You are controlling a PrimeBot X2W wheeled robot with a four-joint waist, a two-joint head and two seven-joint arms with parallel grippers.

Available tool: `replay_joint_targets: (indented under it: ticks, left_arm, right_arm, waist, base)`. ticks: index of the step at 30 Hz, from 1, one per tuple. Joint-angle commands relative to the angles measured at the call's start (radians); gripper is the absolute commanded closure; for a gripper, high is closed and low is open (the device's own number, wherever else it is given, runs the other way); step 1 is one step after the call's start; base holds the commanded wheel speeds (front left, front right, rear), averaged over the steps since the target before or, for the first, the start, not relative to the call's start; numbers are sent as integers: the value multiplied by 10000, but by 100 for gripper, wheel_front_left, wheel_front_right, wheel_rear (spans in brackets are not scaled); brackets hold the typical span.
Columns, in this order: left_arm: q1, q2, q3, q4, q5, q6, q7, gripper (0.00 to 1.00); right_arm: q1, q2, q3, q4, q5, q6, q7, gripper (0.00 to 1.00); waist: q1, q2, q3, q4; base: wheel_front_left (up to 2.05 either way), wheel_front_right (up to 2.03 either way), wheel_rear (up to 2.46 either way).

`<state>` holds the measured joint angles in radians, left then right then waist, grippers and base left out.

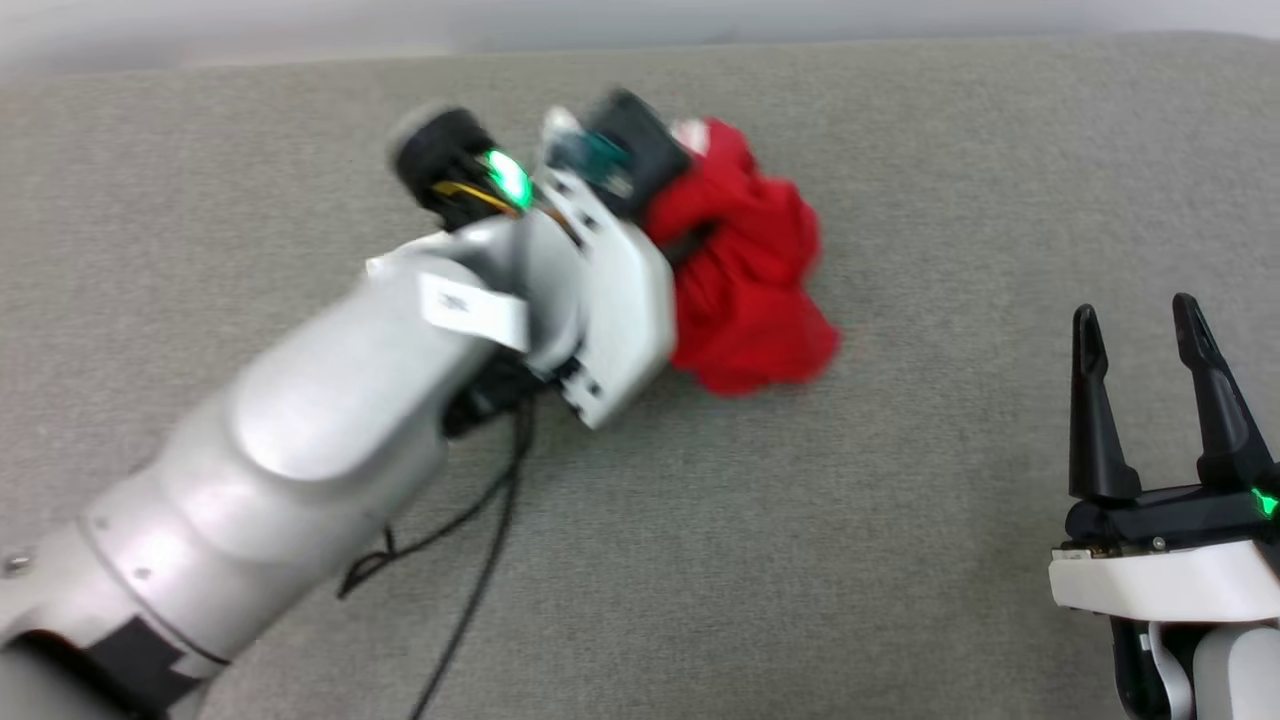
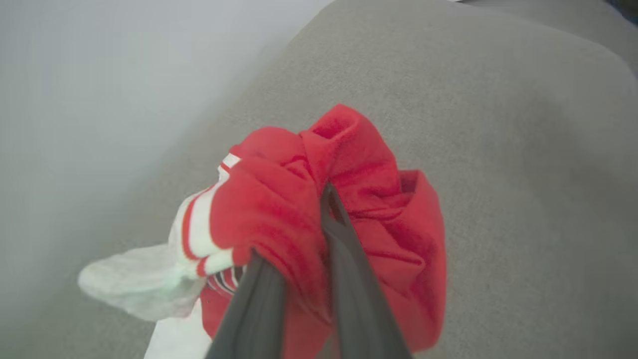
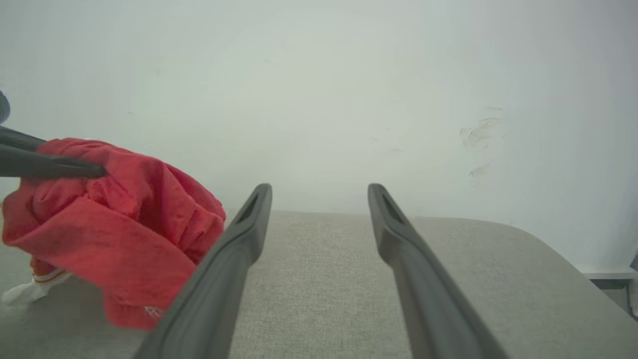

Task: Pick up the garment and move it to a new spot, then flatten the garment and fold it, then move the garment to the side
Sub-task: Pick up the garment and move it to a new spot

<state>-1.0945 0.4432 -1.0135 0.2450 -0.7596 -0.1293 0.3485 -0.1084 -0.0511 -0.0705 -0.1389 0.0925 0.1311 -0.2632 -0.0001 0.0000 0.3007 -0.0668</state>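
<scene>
Our left gripper [image 2: 304, 224] has its jaws nearly closed on a fold of the garment [image 1: 760, 290]. One dark finger [image 2: 344, 249] lies over the red cloth and the other is buried in it. The garment is bunched into a ball toward the far side of the grey cushioned surface [image 1: 900, 560], near the pale wall [image 3: 319, 75]. A white sleeve [image 2: 134, 279] with red stripes trails from one side. The bundle is held up above the surface. Our right gripper [image 1: 1135, 310] sits well apart from the garment, its jaws spread wide with nothing between them. Black cables [image 1: 480, 560] hang under our left forearm.
</scene>
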Motion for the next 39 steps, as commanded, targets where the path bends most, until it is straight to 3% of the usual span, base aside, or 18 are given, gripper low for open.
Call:
replay_joint_targets:
  ticks: [1,9,14,18,19,20,21,30,36,39]
  left_arm:
    - [-192,-152,-300,53,92,-6,-100,100]
    - [405,-1598,-2449,1008,-267,-7,-546,100]
    - [1432,-2145,-2664,1292,45,-8,-28,100]
    - [1998,-2228,-2675,1336,390,-8,153,100]
    - [2040,-2232,-2676,1412,433,-8,28,70]
    - [2034,-2249,-2676,1499,467,-8,-135,15]
    - [1989,-2267,-2675,1608,445,-8,-347,0]
    - [2184,-2366,-2261,2334,21,151,-2708,0]
    - [2827,-1834,-1740,2011,-160,845,-3601,0]
    - [3342,-1377,-1350,1706,-140,1524,-4301,0]
  right_arm:
    - [-137,16,-24,-25,118,-7,-24,0]
    - [-177,16,-84,23,363,-7,-23,0]
    - [-223,16,-105,46,402,-7,-24,0]
    - [-188,16,-189,85,352,-7,-24,0]
    - [-148,16,-189,112,316,-7,-24,0]
    - [-101,16,-192,138,283,-7,-24,0]
    - [-56,16,-167,163,268,-7,-24,0]
    - [566,15,-188,372,41,-7,-23,0]
    - [971,17,-224,430,-35,-7,-24,0]
    - [1179,15,-248,466,-51,-7,-24,0]
  waist:
    - [1,0,167,-250]
    - [1,0,478,-782]
    - [1,0,603,-924]
    - [1,0,553,-855]
    - [1,0,491,-805]
    - [1,0,410,-747]
    - [1,0,320,-691]
    - [1,0,-962,-51]
    - [1,0,-1606,298]
    - [1,0,-1907,480]
  base:
    - [0,0,0]
    - [0,0,0]
    - [0,0,0]
    - [0,0,0]
    - [0,0,0]
    - [0,0,0]
    - [0,0,0]
    - [0,0,0]
    - [0,0,0]
    - [0,0,0]
